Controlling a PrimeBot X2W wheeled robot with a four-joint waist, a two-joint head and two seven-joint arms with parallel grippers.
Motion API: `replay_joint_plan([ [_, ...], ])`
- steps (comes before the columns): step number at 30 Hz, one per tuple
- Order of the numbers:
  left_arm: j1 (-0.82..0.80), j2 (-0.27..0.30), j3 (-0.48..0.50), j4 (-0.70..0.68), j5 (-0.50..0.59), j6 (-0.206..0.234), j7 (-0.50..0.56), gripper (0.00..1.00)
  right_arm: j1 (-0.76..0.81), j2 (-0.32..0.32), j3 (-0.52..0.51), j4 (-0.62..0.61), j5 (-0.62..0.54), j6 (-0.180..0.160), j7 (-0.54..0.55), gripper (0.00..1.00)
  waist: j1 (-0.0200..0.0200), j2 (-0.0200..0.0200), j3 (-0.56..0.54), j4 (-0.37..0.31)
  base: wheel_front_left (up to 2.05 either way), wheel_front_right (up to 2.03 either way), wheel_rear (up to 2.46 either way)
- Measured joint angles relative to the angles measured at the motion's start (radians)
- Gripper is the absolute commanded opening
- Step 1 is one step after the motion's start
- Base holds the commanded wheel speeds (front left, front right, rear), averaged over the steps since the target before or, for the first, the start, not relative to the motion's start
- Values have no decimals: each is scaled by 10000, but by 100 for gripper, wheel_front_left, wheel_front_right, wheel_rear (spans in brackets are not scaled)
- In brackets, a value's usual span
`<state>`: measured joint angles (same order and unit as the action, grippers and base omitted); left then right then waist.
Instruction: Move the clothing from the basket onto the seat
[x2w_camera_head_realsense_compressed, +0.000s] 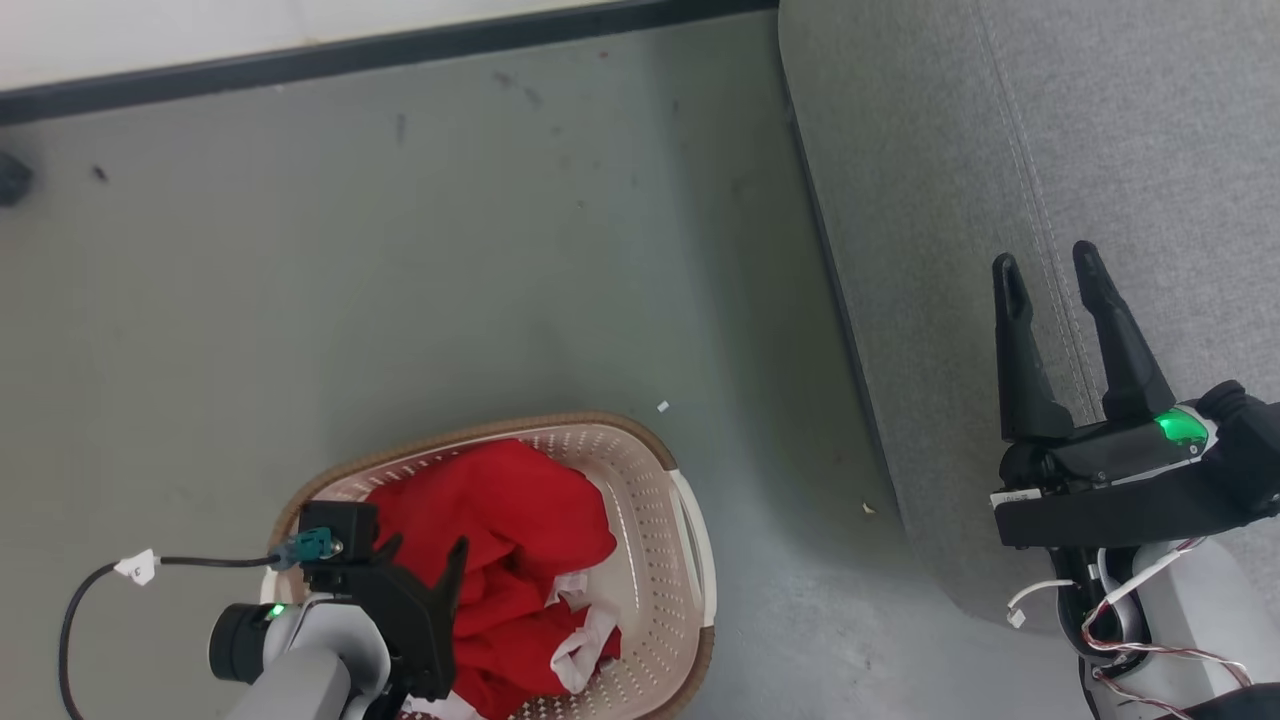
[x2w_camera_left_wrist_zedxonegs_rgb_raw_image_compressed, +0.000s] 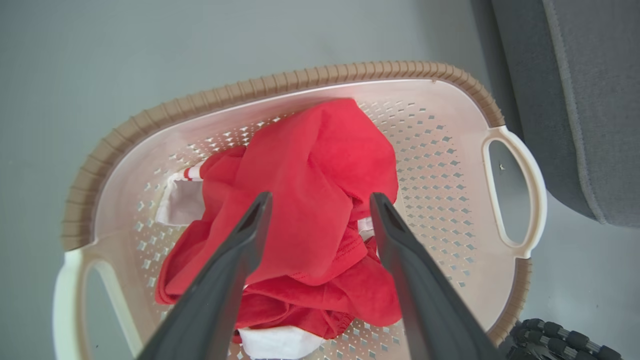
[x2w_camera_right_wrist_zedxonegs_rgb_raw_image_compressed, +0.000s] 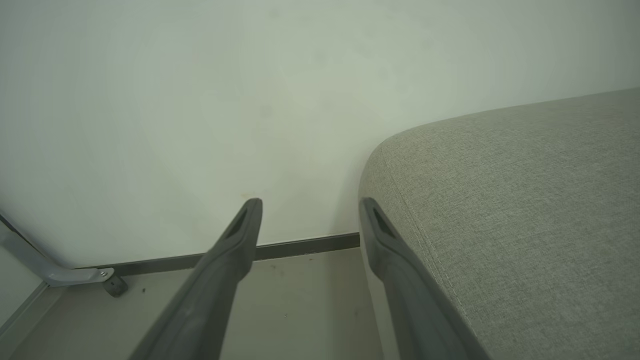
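The pick is being set up: the left gripper (x2w_camera_left_wrist_zedxonegs_rgb_raw_image_compressed: 321, 200), fingers spread and empty, is being held over the clothing (x2w_camera_left_wrist_zedxonegs_rgb_raw_image_compressed: 310, 165) heaped in the basket (x2w_camera_left_wrist_zedxonegs_rgb_raw_image_compressed: 280, 82) beside the seat (x2w_camera_head_realsense_compressed: 1100, 120); the right gripper (x2w_camera_head_realsense_compressed: 1046, 257) is hanging spread too. A descent and pinch are seemingly being called for.

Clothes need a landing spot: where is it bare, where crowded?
The grey fabric sofa cushion is bare beyond the right hand to its rounded corner. Grey floor between it and the cream perforated basket is free. Crowded: the basket, heaped with red clothing beneath the left hand.
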<state>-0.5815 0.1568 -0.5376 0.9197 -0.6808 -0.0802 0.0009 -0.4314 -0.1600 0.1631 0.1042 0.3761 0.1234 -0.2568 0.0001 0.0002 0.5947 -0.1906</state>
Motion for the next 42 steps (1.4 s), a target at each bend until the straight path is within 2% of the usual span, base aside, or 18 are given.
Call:
replay_joint_plan([
  [10, -816, 94, -196, 782, 247, -2, 150, 100, -97, 12, -138, -313, -127, 0, 0, 100, 0, 0, 869, -361, 0, 0, 0],
  [21, -1549, 351, -596, 1745, 828, 10, 502, 100, -240, 351, 19, -378, -274, 0, 0, 100, 0, 0, 1802, -798, 0, 0, 0],
  [26, -1795, 253, -757, 2061, 936, 13, 562, 100, -307, 366, -65, -355, -366, 0, 0, 100, 0, 0, 2051, -1028, 0, 0, 0],
  [27, -1848, 217, -779, 2105, 941, 15, 564, 77, -307, 366, -86, -355, -407, 0, 0, 100, 0, -1, 2083, -1056, 0, 0, 0],
  [28, -1895, 192, -784, 2153, 941, 13, 562, 44, -307, 374, -90, -355, -422, 2, 0, 100, 0, 0, 2108, -1078, 0, 0, 0],
  [29, -1922, 173, -786, 2199, 941, 13, 562, 4, -308, 393, -92, -347, -424, 0, 0, 100, 0, -1, 2126, -1094, 0, 0, 0],
  [30, -1934, 157, -786, 2261, 941, 13, 560, 0, -310, 412, -94, -337, -424, 2, 0, 100, -1, -1, 2135, -1101, 0, 0, 0],
  [42, -1946, -205, -941, 2583, 1122, -180, 111, 0, -361, 466, -221, 54, -510, 2, 0, 100, -2, -1, 1718, -873, 0, 0, 0],
])
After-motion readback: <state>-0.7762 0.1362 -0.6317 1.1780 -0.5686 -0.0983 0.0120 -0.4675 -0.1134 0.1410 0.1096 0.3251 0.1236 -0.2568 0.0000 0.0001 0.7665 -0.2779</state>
